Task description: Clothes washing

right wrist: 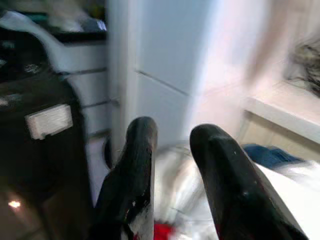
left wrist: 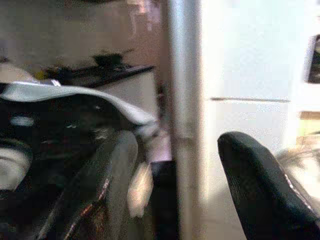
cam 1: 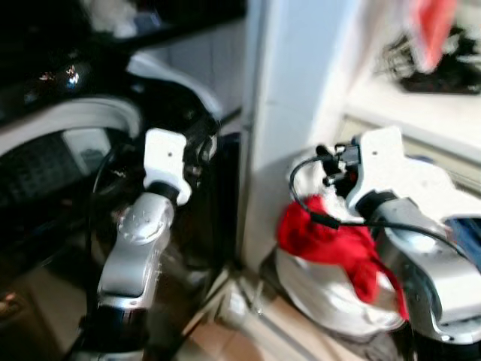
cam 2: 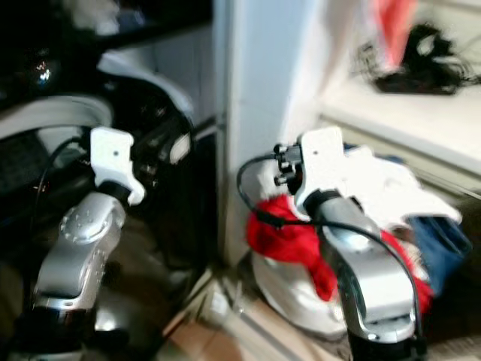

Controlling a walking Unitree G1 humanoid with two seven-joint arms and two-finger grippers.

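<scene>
Your right gripper [right wrist: 172, 175] has its fingers slightly parted and holds nothing, above the red cloth [cam 1: 323, 237] heaped in the white basket [cam 1: 331, 297]. Your left gripper [left wrist: 175, 190] gapes wide and empty near the dark washing machine [cam 1: 60, 158]. Loading looks barely begun.

Both silver arms are raised and bent forward in the eye views, the left arm [cam 1: 139, 248] on the left, the right arm [cam 1: 421, 263] on the right, a black cable looping off its white wrist. The left hand [left wrist: 175, 190] has its fingers spread wide; the right hand [right wrist: 172, 175] holds a narrow gap, gripping nothing
</scene>
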